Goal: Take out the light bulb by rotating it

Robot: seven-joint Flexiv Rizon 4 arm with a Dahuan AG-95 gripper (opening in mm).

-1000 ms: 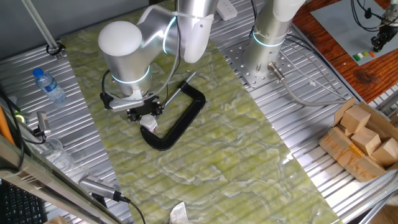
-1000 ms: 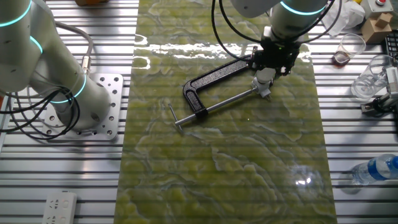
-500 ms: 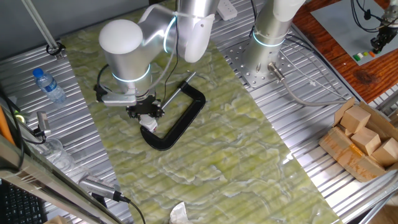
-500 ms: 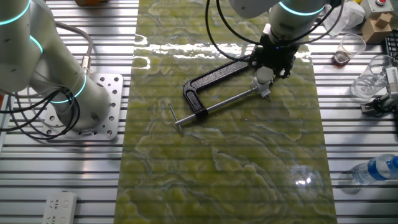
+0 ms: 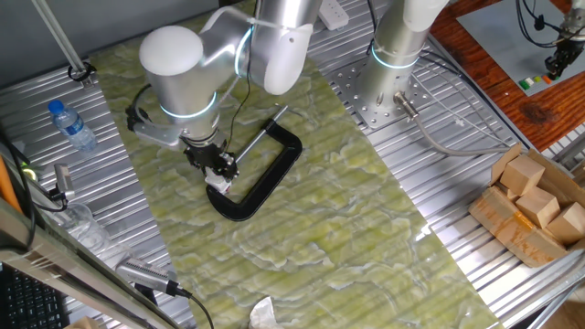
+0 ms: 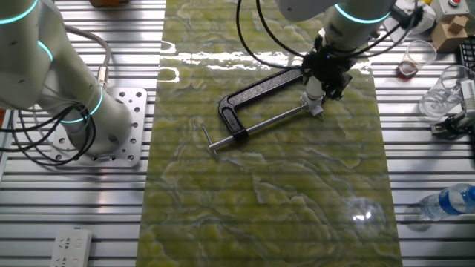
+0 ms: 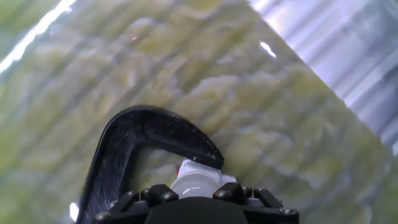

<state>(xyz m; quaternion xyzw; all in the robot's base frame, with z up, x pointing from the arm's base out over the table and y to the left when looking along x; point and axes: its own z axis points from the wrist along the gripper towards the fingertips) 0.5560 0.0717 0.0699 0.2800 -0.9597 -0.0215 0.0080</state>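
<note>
White and small, the light bulb (image 7: 194,182) sits right under the gripper (image 7: 198,198), at one end of the black clamp (image 7: 134,149). The claw's fingers are pinching the light bulb. Past it, the clamp's curved arm bends away over the green mat (image 7: 261,118). Far from the clamp, a water bottle (image 5: 71,124) stands on the metal table (image 5: 448,183).

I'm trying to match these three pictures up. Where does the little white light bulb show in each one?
One fixed view: the light bulb sits left of centre, under the gripper.
The other fixed view: upper right, bulb below the gripper.
Hand view: bottom centre.
Shared landmark: the black C-clamp, holding the bulb's socket.
</note>
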